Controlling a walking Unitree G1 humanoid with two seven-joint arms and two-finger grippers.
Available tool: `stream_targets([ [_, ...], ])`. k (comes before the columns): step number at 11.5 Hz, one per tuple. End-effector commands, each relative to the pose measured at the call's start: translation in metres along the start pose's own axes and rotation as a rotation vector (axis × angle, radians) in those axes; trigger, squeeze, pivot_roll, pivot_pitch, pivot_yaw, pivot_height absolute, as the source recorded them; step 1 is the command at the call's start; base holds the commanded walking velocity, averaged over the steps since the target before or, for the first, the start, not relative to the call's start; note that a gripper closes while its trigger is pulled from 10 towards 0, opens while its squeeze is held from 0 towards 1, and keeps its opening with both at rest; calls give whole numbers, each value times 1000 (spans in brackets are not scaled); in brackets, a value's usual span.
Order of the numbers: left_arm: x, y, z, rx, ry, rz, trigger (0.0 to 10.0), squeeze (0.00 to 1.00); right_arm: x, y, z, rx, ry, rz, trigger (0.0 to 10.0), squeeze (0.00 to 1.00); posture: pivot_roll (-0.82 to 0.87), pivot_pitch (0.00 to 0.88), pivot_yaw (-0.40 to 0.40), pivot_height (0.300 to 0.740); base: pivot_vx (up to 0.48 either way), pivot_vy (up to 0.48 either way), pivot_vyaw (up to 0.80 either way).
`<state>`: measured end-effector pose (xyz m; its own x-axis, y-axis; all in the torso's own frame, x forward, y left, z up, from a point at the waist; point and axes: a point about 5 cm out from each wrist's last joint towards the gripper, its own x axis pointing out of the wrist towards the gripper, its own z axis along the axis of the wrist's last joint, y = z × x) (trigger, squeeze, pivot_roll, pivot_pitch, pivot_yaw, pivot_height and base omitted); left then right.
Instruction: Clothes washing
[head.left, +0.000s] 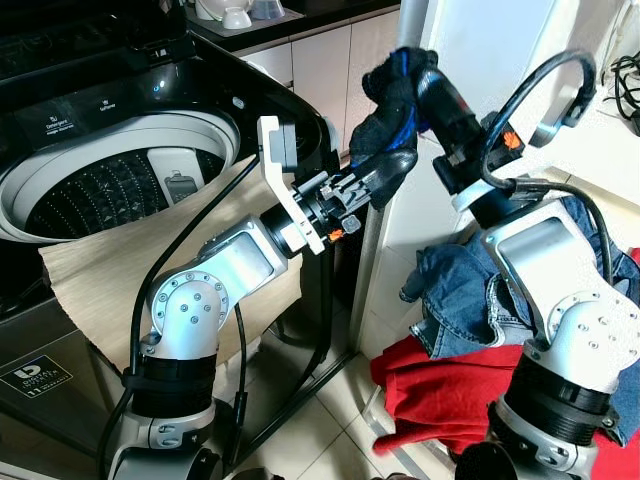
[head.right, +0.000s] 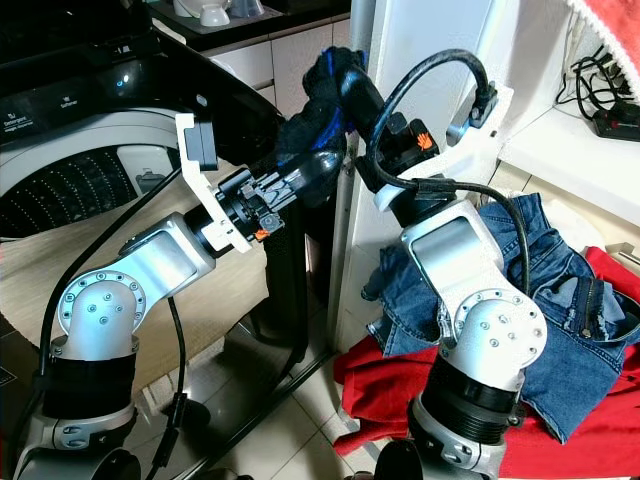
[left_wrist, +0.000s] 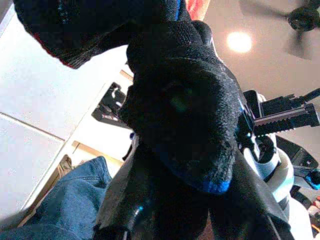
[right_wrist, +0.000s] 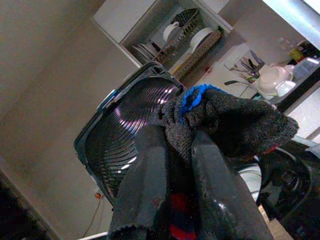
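Both hands, left (head.left: 385, 172) and right (head.left: 405, 75), clenched on one nubbly black knit garment (head.left: 392, 112) with blue trim

I looked down on a floor of pale glossy tiles (head.left: 330, 400). A white pillar (head.left: 470, 60) stood straight ahead, and white cabinet doors (head.left: 320, 70) ran under a dark countertop (head.left: 300, 15) that carried white cups (head.left: 235, 15). On my right a white shelf (head.right: 560, 130) held a black power strip (head.right: 615, 122) with cables. Overhead I saw a round ceiling light (left_wrist: 239, 42) glowing, a ceiling fan (left_wrist: 300, 17), and a wall-mounted dish rack (right_wrist: 192, 35) with plates.
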<state>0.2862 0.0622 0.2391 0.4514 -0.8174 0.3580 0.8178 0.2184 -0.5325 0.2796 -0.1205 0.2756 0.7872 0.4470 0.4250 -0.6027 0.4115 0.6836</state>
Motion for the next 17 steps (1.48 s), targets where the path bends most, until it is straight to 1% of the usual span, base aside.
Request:
stream_targets([
  [1,1,1,0,6,3,0,0,0,1,3,-2,2,11,7,1373,0,-106,0,36,740,0,0,0],
  [2,1,2,1,1,-5,4,0,0,0,3,-3,0,12,8,1373,0,-107,0,42,740,0,0,0],
  [3,0,3,3,6,-13,15,0,0,0,3,-3,-44,9,0,6039,0,-107,0,44,740,0,0,0],
  [4,0,4,4,11,-17,21,0,0,-1,1,-3,-67,12,-16,10000,961,-107,0,44,740,0,0,0],
  [5,-1,8,9,31,-52,53,0,0,-1,1,-5,-61,16,0,10000,1000,-108,0,44,740,0,0,0],
  [6,-2,11,18,46,-105,78,0,0,-2,2,-5,-60,23,9,10000,1000,-108,0,43,740,0,0,0],
  [7,-5,14,34,81,-177,102,0,0,-4,-2,-7,-111,50,-34,10000,1000,-109,0,43,740,0,0,0],
  [8,-8,18,50,135,-225,136,0,0,-6,-6,-10,-142,83,-57,10000,929,-109,0,43,740,0,0,0],
  [9,-12,26,77,209,-322,228,0,0,-8,-6,-16,-223,147,-55,10000,0,-109,0,43,740,0,0,0],
  [10,-19,36,101,355,-356,370,0,0,-9,-4,-22,-294,212,-31,10000,0,-109,0,43,740,0,0,0],
  [11,-28,55,121,583,-281,599,0,0,-9,1,-30,-362,287,11,10000,0,-104,0,41,740,0,0,0],
  [12,-48,87,135,801,-67,866,39,0,-9,8,-46,-566,428,67,10000,0,-101,0,39,740,0,0,0],
  [13,-67,106,139,1021,147,1046,10000,0,-9,10,-55,-697,512,104,10000,0,-101,0,42,740,0,0,0],
  [14,-76,113,143,1063,192,1114,10000,0,-11,11,-60,-759,557,131,10000,0,-102,0,43,740,0,0,0],
  [15,-89,125,141,1080,311,1135,10000,8,-17,8,-66,-827,622,143,10000,0,-105,0,48,740,0,0,0],
  [16,-93,128,141,1077,348,1136,10000,1000,-19,7,-66,-850,628,139,10000,0,-110,0,55,740,0,0,0],
  [17,-95,132,142,1055,360,1145,10000,1000,-20,6,-65,-870,621,134,10000,0,-110,0,55,740,0,0,0],
])
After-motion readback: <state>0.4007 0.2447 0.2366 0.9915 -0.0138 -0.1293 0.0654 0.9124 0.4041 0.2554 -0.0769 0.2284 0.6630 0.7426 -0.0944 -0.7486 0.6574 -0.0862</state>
